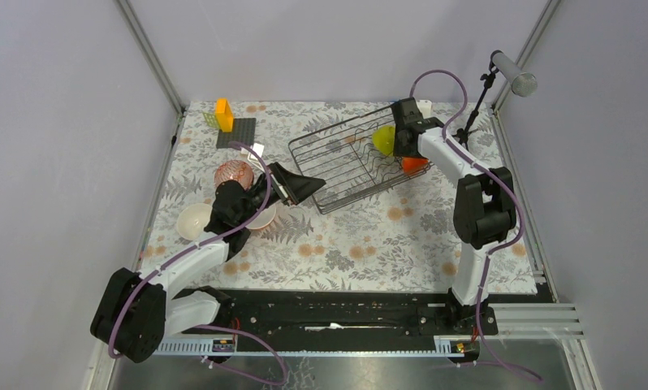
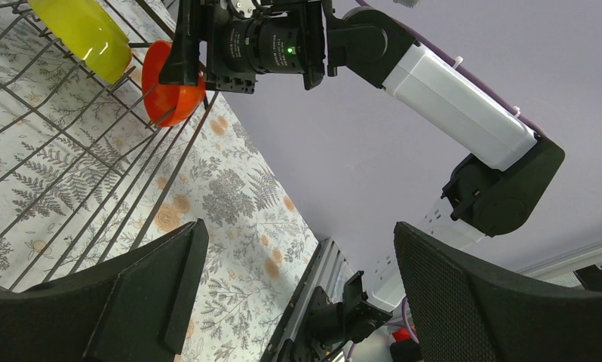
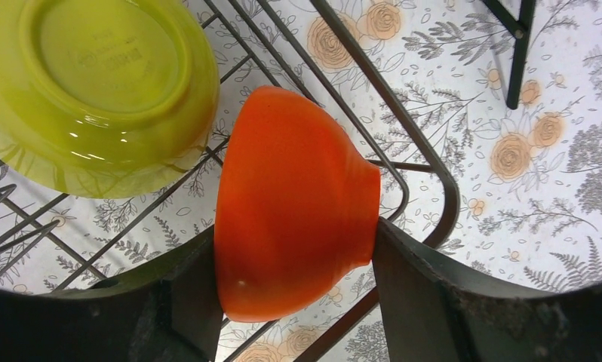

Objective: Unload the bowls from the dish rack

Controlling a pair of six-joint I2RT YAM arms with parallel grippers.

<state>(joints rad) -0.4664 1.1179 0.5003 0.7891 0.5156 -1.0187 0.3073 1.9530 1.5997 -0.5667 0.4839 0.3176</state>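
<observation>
unloaded bowls: the pink-red patterned bowl (image 1: pixel 234 173) and the beige bowl (image 1: pixel 195 221) are resting on the tabletop (image 1: pixel 361 244), behind and beside the left fingers and apart from them.
left fingers (image 2: pixel 151 302): spread wide and carrying nothing. They are pointing at the near corner of the dish rack (image 1: pixel 349 162), just short of its wire.
dish rack: sitting on the tabletop ahead of the left fingers, with the right fingers reaching into its far end.
yellow-green bowl (image 3: pixel 94 90): leaning on edge in the rack wires with its foot facing the wrist camera. It is sitting just beside the right fingers, outside their gap.
orange bowl (image 3: pixel 294 219): lying on its side at the rack's end wire, filling the gap between the right fingers.
right fingers (image 3: pixel 434 302): pressing on opposite ends of the orange bowl, one on the rim and one on the foot.
handling (judgement): the bowl is looking rigid, glossy and probably light. The glaze is likely slippery and would chip if dropped.
hold (judgement): the wall is tapering toward the foot, so a pinch there could squeeze the bowl out. Holding across the wider belly near the rim is looking safer.
risk (judgement): the rim could catch on the end wire while lifting.
</observation>
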